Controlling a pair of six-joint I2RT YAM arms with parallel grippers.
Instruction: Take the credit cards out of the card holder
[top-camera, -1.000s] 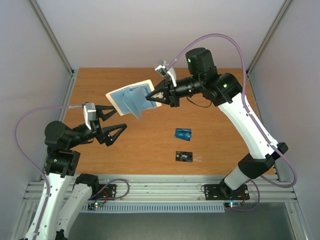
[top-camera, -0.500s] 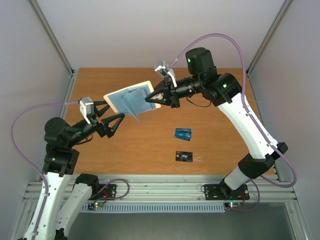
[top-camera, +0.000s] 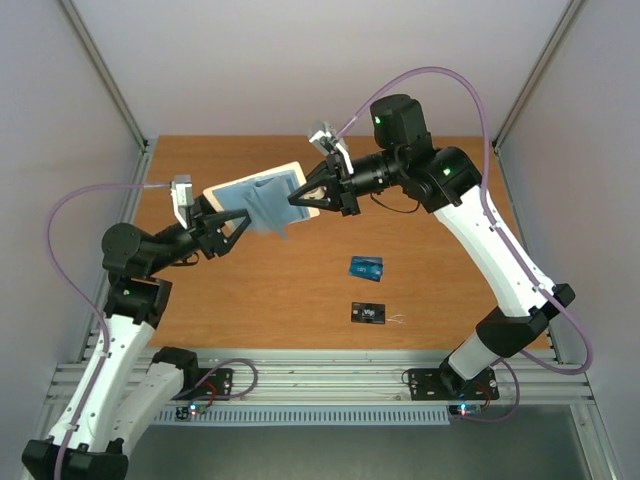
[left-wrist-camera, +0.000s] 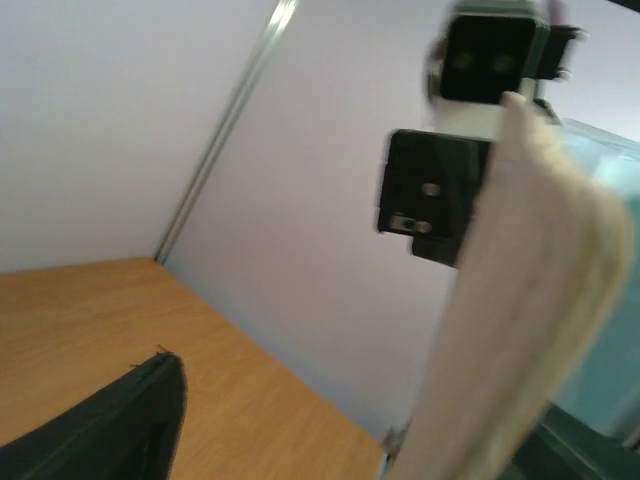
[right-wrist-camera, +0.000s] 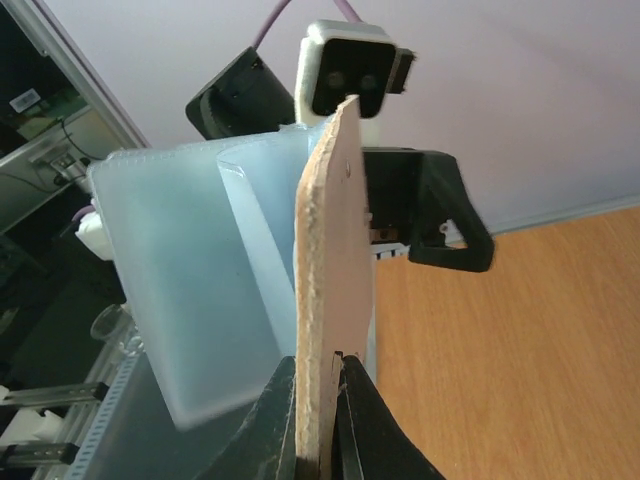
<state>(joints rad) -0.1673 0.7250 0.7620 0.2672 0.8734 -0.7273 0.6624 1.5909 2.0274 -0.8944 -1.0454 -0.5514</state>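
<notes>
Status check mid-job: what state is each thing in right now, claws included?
card holder: unfolded, held up off the table.
right claw: shut on the card holder's edge.
left claw: open, at the card holder's other end.
blue card: out, lying flat on the table.
black card: out, lying flat on the table.

The right gripper (right-wrist-camera: 322, 378) pinches the beige rim of the card holder (right-wrist-camera: 335, 240), seen edge-on. Its pale blue panels (right-wrist-camera: 170, 280) spread to the left, with the left arm's camera (right-wrist-camera: 350, 68) just behind.
</notes>
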